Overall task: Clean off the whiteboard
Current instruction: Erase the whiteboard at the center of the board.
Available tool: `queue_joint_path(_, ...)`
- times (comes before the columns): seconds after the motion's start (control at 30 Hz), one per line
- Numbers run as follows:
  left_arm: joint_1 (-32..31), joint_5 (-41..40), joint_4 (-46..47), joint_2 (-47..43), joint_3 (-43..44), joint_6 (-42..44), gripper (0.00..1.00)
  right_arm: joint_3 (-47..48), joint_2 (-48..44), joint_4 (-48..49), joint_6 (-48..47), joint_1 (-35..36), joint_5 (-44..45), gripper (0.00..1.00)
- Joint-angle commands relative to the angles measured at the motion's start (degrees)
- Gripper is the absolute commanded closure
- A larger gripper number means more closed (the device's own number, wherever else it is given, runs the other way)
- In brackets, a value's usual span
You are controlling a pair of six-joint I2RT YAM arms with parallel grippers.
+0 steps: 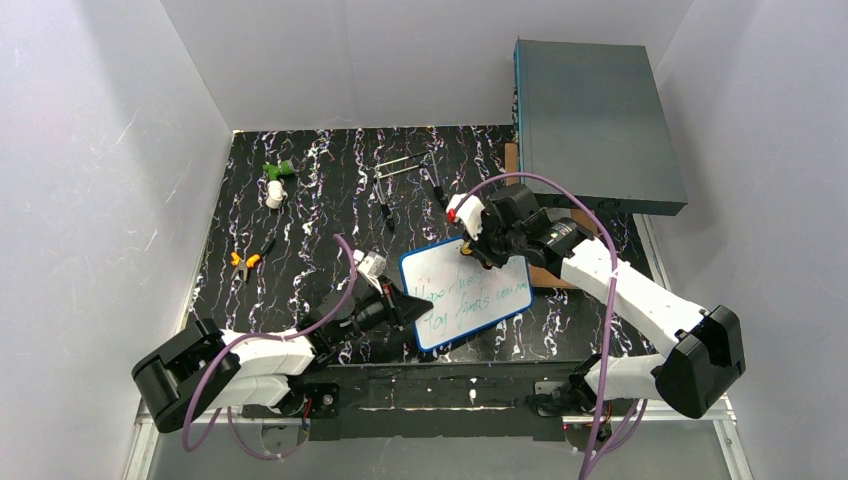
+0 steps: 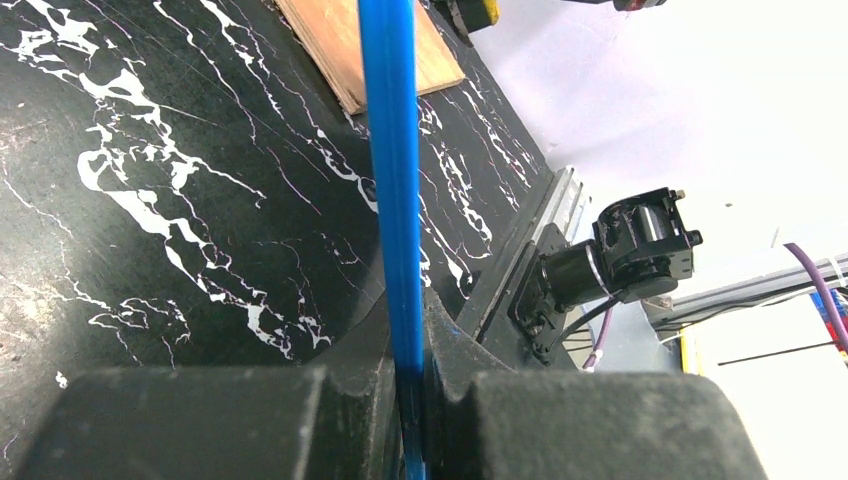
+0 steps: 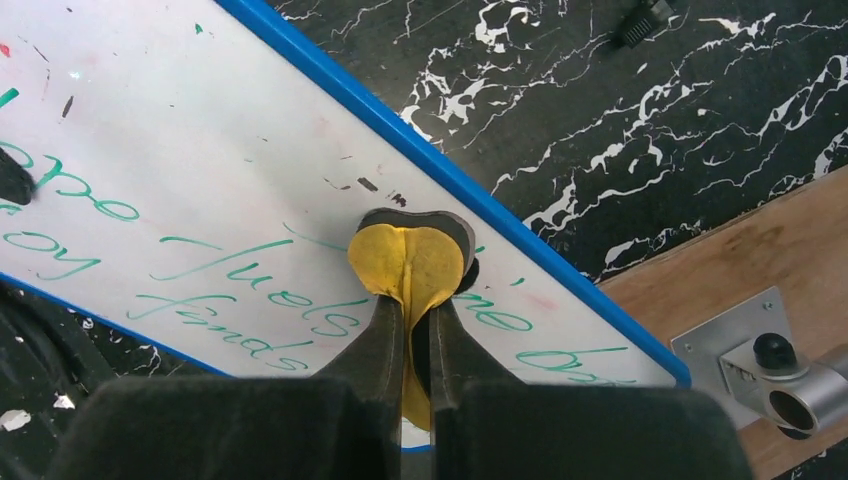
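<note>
The whiteboard (image 1: 465, 291), blue-framed with green handwriting, lies tilted near the table's front middle. My left gripper (image 1: 410, 308) is shut on its left edge; in the left wrist view the blue frame (image 2: 392, 180) runs up from between my jaws. My right gripper (image 1: 487, 252) hangs over the board's upper right part, shut on a yellow eraser pad (image 3: 412, 262) with a dark underside. The pad presses on the white surface (image 3: 200, 170) just inside the blue far edge, above the green writing. Writing covers most of the board.
A large grey-teal box (image 1: 595, 120) sits at the back right on a wooden board (image 3: 740, 260). Green and white items (image 1: 276, 182), orange-handled pliers (image 1: 246, 261) and a metal-rod frame with black handles lie on the black marbled table at the left and back.
</note>
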Motion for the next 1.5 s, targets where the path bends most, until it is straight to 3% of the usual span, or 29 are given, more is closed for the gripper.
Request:
queue_joint_path(0.0, -0.66, 4.29, 0.32, -4.4, 0.51, 2.13, 1.0, -1.51, -0.09, 1.46, -0.75, 0.05, -4.5, 0.99)
queue_joint_path(0.1, -0.66, 4.26, -0.03, -4.42, 0.37, 2.11, 1.0, -3.23, -1.91, -3.11, -4.24, 3.31, -15.79, 0.99)
queue_joint_path(0.17, -0.66, 4.2, 0.23, -4.27, 0.29, 1.79, 1.0, -3.96, -2.54, -3.81, -5.34, 4.05, -18.1, 0.99)
queue_joint_path(0.43, -0.66, 4.05, 0.87, -3.69, 0.03, 1.34, 1.0, -1.31, -1.19, 5.52, 2.85, -2.19, 0.5, 0.99)
queue_joint_path(0.5, -0.66, 4.24, 1.15, -3.77, 0.11, 1.14, 1.0, -1.24, -0.8, 4.65, 3.16, -2.78, -0.95, 0.99)
queue_joint_path(0.73, -0.66, 4.18, -0.14, -4.81, -0.22, 1.12, 1.0, -4.23, -4.09, -1.5, -3.85, -0.64, -19.5, 0.99)
queue_joint_path(0.8, -0.72, 4.05, 0.36, -4.15, -0.59, 0.85, 1.0, -4.5, -5.08, -0.65, -3.65, -0.51, -18.64, 0.99)
queue_joint_path(0.93, -0.67, 4.03, 2.33, -2.56, -0.99, -0.29, 1.0, -2.67, -5.52, 4.38, 1.48, -3.12, -6.01, 0.99)
queue_joint_path(1.07, -0.66, 4.61, 3.04, -1.57, -0.71, -0.93, 1.0, -2.35, -4.8, 6.26, 3.57, -5.79, -0.11, 0.99)
queue_joint_path(1.3, -0.66, 3.57, 3.16, -2.21, -1.18, -1.92, 1.0, -5.94, -4.75, -0.6, -5.22, -1.18, -14.33, 0.99)
queue_joint_path(1.47, -0.67, 3.36, 2.68, -2.76, -1.29, -2.3, 1.0, -4.42, -2.44, -1.48, -5.59, 1.92, -13.66, 0.99)
